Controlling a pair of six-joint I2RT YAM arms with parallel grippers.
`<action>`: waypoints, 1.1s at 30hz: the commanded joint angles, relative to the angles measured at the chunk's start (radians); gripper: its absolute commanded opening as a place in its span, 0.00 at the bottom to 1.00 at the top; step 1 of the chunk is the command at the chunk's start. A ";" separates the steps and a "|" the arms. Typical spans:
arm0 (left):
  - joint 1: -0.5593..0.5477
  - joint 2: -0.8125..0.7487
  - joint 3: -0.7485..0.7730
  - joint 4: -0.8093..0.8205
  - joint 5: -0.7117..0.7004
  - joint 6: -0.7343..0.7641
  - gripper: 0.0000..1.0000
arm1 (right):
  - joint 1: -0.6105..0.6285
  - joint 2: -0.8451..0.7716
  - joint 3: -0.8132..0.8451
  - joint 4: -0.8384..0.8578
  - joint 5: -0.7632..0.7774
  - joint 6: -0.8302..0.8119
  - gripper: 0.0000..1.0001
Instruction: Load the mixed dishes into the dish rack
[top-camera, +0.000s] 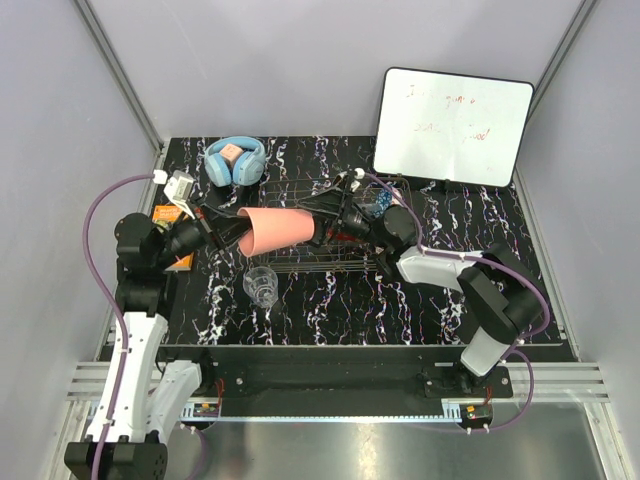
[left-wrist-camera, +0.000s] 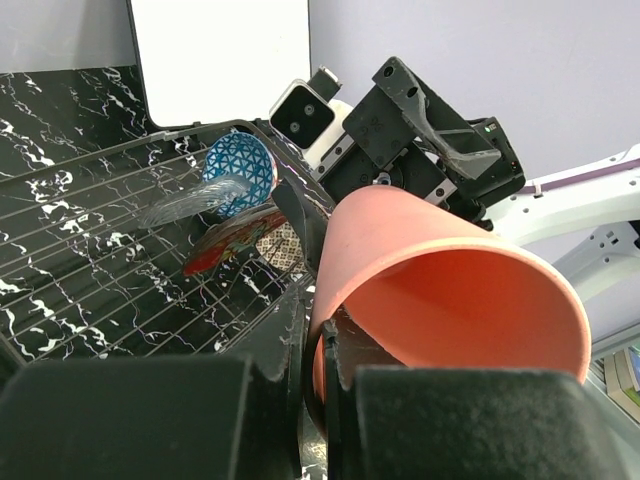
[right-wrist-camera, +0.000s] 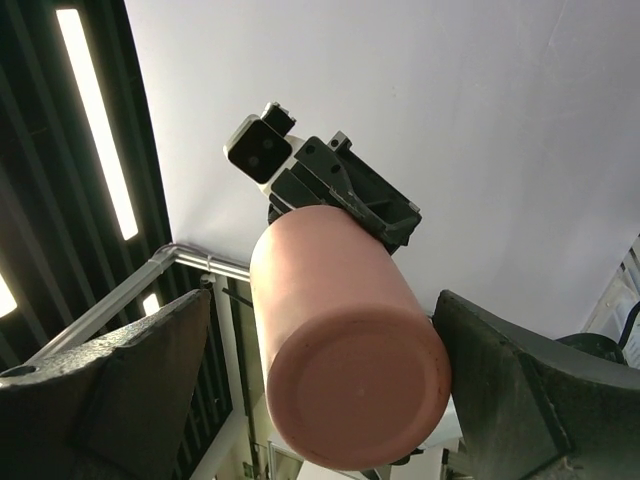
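Note:
The salmon-pink cup (top-camera: 275, 229) lies level in the air over the dish rack (top-camera: 300, 264), its mouth to the left. My left gripper (top-camera: 236, 233) is shut on its rim, one finger inside and one outside (left-wrist-camera: 322, 335). My right gripper (top-camera: 330, 226) is open, its fingers on either side of the cup's base (right-wrist-camera: 350, 400); the left finger stands clear of it. The clear glass tumbler (top-camera: 261, 284) stands on the table in front of the rack. The blue patterned bowl (left-wrist-camera: 240, 172), red floral plate (left-wrist-camera: 232, 243) and cream lattice bowl (left-wrist-camera: 282, 240) sit in the rack (left-wrist-camera: 90, 265).
Blue headphones (top-camera: 235, 160) lie at the back left. A white whiteboard (top-camera: 452, 125) leans at the back right. An orange object (top-camera: 170, 214) lies by the left arm. The table is black marble.

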 joint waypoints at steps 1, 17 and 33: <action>0.006 0.006 -0.001 0.071 -0.014 0.032 0.00 | 0.031 -0.001 0.055 0.209 -0.038 -0.024 1.00; 0.031 0.000 -0.023 0.068 -0.005 0.052 0.00 | 0.063 0.022 0.086 0.161 -0.063 -0.067 0.54; 0.086 0.029 0.297 -0.520 -0.192 0.403 0.99 | -0.001 -0.267 0.337 -0.981 -0.043 -0.928 0.00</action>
